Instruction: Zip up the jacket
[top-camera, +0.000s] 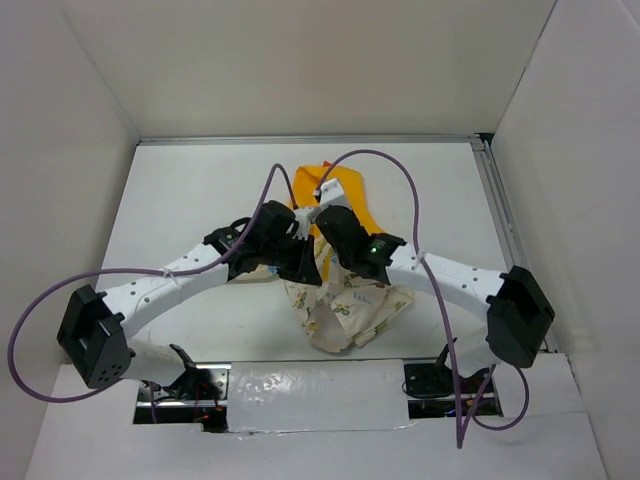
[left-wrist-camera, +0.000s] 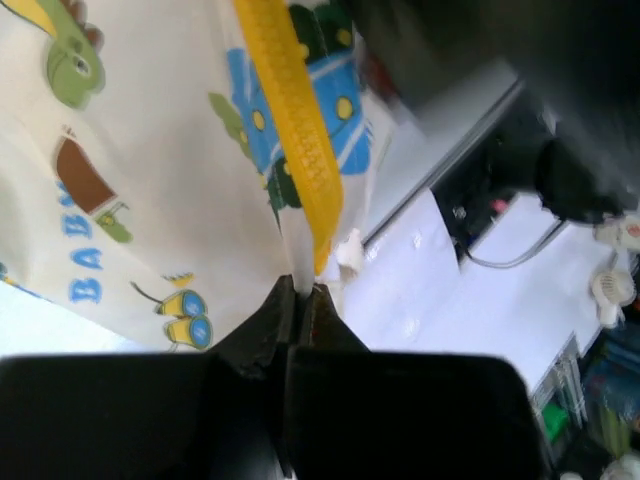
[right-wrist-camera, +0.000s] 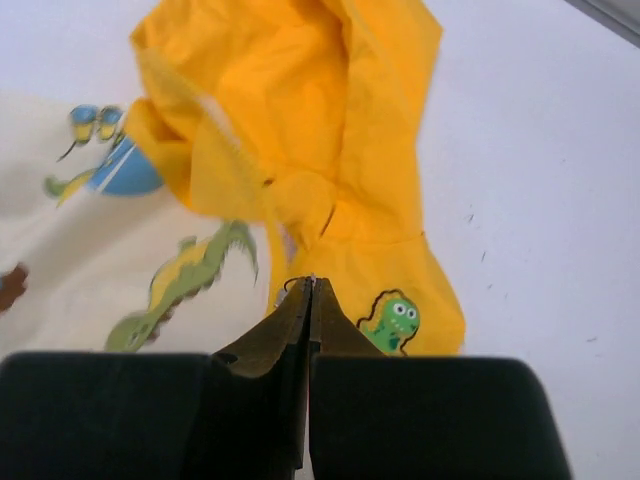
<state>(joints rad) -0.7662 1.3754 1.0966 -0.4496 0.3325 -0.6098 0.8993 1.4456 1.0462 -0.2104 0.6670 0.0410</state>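
White table (top-camera: 190, 200), white walls (top-camera: 300, 70), jacket (top-camera: 345, 310) centred

Bright, even light falls from above in the top view, and the flat white table (top-camera: 180, 200) and the walls are washed close to pure white. Shadows under the arms are soft and faint. The crinkled glossy white strip (top-camera: 300, 385) at the near edge throws patchy glare.

In the left wrist view the cream, cartoon-printed child's jacket (left-wrist-camera: 160, 180) is well lit and fairly sharp, but a large dark mass (left-wrist-camera: 470, 60) at upper right is badly out of focus — the background beside it is smeared too. The black two-finger left gripper (left-wrist-camera: 300, 290) is underexposed and nearly featureless.

In the right wrist view the yellow-orange fabric hood (right-wrist-camera: 300, 90) is strongly saturated and soft along its left fold. The black right gripper (right-wrist-camera: 308, 285) is equally dark.
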